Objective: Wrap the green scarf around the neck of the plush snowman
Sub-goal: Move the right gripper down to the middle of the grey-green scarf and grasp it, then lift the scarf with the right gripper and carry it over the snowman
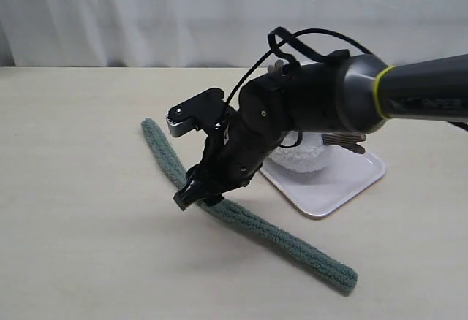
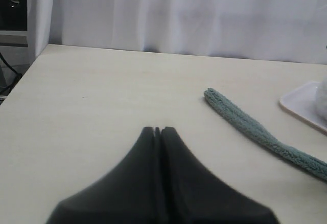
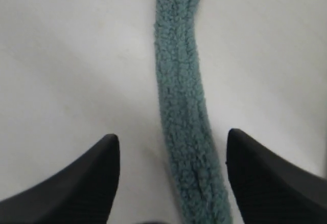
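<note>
The green scarf (image 1: pixel 256 226) lies flat on the table, running from back left to front right. My right gripper (image 1: pixel 199 197) hangs just over its middle, open, with one finger on each side of the strip (image 3: pixel 184 132). The plush snowman (image 1: pixel 301 155) sits on a white tray (image 1: pixel 344 188) behind the right arm, which hides most of it; its neck is hidden. My left gripper (image 2: pixel 158 130) is shut on nothing, over bare table, with the scarf's end (image 2: pixel 219 101) off to one side. The left gripper is out of the exterior view.
A white curtain (image 1: pixel 146 13) hangs behind the table's back edge. The tray's corner (image 2: pixel 301 104) shows in the left wrist view. The table's left edge (image 2: pixel 20 81) is in that view too.
</note>
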